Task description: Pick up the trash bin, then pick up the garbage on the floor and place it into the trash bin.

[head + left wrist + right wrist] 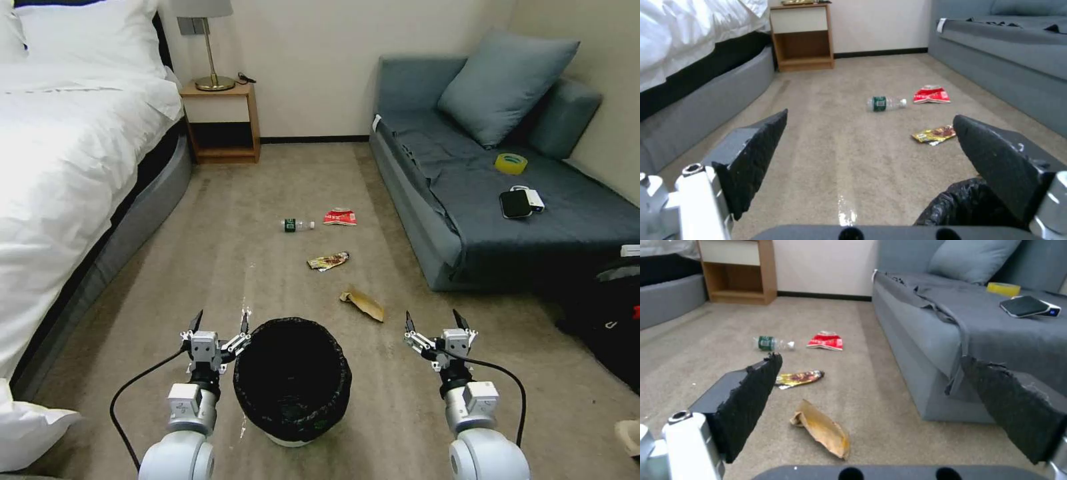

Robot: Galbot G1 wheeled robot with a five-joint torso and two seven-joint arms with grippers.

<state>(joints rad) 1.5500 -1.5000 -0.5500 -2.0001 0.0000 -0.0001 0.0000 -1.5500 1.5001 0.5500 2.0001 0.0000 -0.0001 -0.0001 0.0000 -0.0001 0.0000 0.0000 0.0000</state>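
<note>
The trash bin (291, 377), white with a black bag over its rim, stands on the carpet right in front of me; its bag edge (967, 206) shows in the left wrist view. My left gripper (219, 323) hovers open just left of the bin's rim, holding nothing. My right gripper (435, 321) is open to the bin's right. Garbage lies ahead on the floor: a brown paper bag (364, 303) (822, 430), a yellow-brown wrapper (328, 261) (934, 134) (798, 378), a red-and-white packet (340, 217) (931, 94) (826, 341), and a small bottle (297, 225) (886, 103) (772, 343).
A white bed (60, 167) runs along the left and a grey sofa (507, 200) along the right, with a tape roll (511, 163) and a black phone (515, 203) on it. A wooden nightstand (221, 123) stands at the far wall. A dark bag (610, 320) sits at right.
</note>
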